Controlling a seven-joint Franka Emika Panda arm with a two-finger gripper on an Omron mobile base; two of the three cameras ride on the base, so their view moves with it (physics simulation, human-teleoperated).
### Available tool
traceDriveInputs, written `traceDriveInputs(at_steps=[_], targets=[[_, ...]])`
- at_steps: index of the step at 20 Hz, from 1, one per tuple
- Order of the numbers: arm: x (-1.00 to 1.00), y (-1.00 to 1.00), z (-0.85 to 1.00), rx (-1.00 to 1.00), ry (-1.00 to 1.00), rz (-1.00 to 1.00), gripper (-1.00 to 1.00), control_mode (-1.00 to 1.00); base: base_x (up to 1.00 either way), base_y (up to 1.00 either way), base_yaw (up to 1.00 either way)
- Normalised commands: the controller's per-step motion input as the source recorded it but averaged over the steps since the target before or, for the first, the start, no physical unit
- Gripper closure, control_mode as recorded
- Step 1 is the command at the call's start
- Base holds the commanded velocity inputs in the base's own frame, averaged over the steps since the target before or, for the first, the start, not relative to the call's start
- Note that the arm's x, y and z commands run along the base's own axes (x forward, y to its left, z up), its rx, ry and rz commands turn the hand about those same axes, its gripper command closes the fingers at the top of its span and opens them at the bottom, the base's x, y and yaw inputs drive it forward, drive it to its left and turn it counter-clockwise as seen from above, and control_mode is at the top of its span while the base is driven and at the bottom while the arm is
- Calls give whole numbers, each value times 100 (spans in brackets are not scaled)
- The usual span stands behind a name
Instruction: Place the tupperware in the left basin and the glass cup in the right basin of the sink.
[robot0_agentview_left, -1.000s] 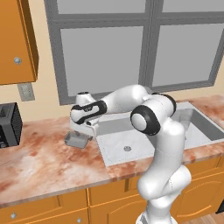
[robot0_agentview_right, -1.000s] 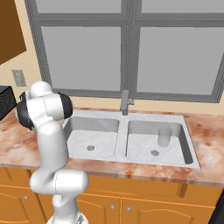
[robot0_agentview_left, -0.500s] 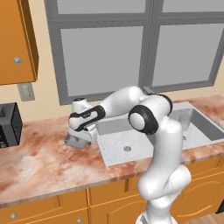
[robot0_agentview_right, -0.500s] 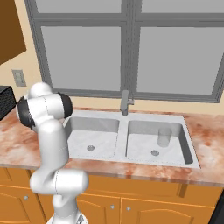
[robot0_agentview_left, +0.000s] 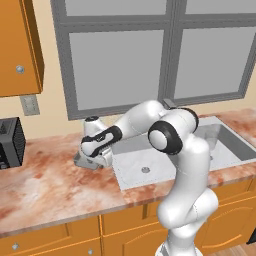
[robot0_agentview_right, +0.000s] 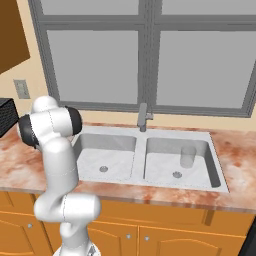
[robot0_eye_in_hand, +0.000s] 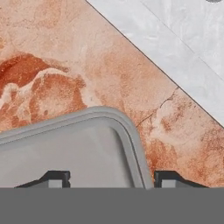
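One tray, one cup

My gripper (robot0_eye_in_hand: 111, 177), fingers spread, straddles the right wall of the tupperware (robot0_eye_in_hand: 65, 148) on the counter (robot0_agentview_left: 50, 185), left of the sink (robot0_agentview_right: 150, 150). Glass cup (robot0_agentview_right: 187, 156) stands in the right basin (robot0_agentview_right: 200, 172).

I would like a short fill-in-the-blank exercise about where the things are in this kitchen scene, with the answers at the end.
1. The glass cup stands in the ____ basin of the sink.
2. The tupperware lies on the ____, not in a basin.
3. The gripper has one fingertip inside the tupperware and the other ____ it.
4. The faucet stands in front of the ____.

Answers: right; counter; outside; window
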Motion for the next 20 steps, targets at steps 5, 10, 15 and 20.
traceDriveInputs(at_steps=[5,10,15,20], targets=[[1,0,-6,0,0,1,100,-100,0,0,0],[-11,-15,24,0,0,-2,100,-100,0,0,0],[-12,-64,43,-5,4,0,100,-100,0,0,0],[0,-98,5,-8,2,2,100,-100,0,0,0]])
